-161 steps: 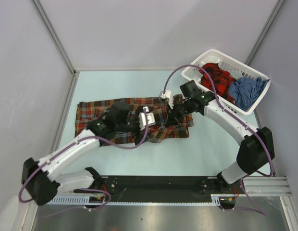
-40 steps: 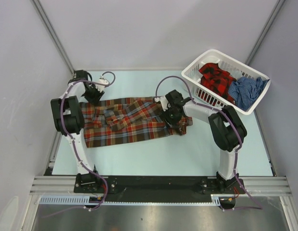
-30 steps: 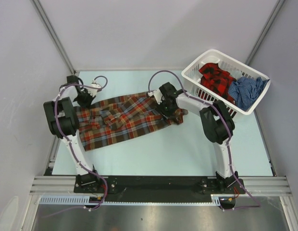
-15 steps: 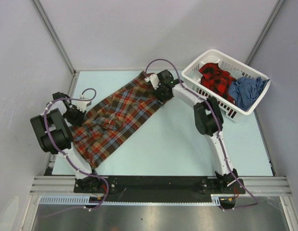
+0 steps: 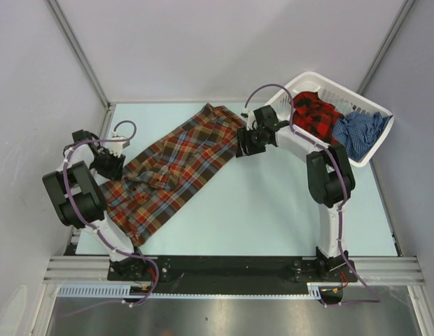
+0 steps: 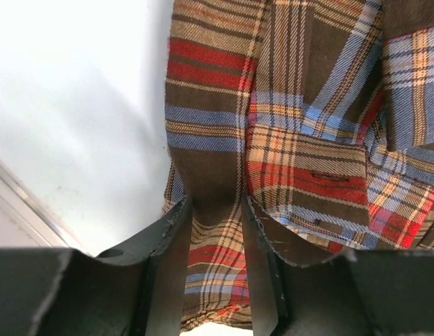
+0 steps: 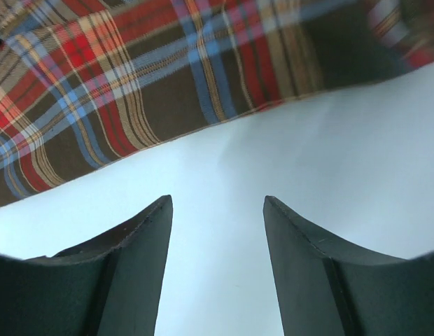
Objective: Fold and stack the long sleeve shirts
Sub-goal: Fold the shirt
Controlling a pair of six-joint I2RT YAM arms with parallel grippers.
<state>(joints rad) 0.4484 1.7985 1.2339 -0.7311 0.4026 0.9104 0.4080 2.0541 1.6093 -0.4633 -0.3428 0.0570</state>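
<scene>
left gripper (image 6: 217, 276): fingers parted with a narrow gap between them (plaid cloth shows flat through the gap, not bunched or pinched). nothing gripped, as far as the wrist view shows. it sits low over the near-left end of the brown plaid shirt (image 6: 308, 105), close to the shirt's edge where the pale table (image 6: 77, 105) begins.

top view: left gripper (image 5: 108, 164) at the left edge of the table, at the shirt's left side, with the arm folded back on itself.

right gripper (image 7: 217, 203): fingers spread wider, nothing between them. bare table (image 7: 224, 161) lies under them. the shirt's edge runs just beyond the fingertips and does not touch them. top view: right gripper (image 5: 246, 143) is just beside the far-right end of the shirt.

brown plaid shirt (image 5: 171, 164): laid out on the table (image 5: 273, 210) as a long diagonal strip, near-left to far-centre (wrinkled in the near half, smoother toward the far end).

white laundry basket (image 5: 343, 88): far-right corner of the table, set at an angle. the red-and-black plaid shirt (image 5: 315, 115) is crumpled in its left part and the blue checked shirt (image 5: 357, 133) in its right part; the two touch.
</scene>
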